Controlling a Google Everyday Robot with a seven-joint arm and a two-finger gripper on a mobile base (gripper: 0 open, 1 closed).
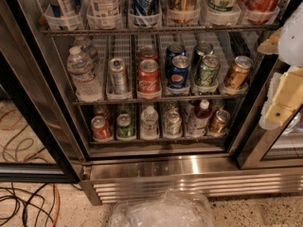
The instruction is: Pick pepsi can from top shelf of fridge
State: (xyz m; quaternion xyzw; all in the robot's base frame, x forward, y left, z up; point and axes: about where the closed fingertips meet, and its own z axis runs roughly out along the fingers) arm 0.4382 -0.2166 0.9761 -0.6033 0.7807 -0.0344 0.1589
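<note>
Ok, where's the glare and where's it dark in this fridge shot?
Camera view: glare streaks the steel base; the bottom shelf looks dimmest; the pepsi can on the middle shelf is well lit; the gripper at the right edge glows pale.

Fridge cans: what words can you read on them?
"Coca-Cola", white script: red can.
Pepsi globe sign, word unreadable: pepsi can right of it.
Everything else: too blurred.
The gripper, at the right edge outside the fridge: no writing.
</note>
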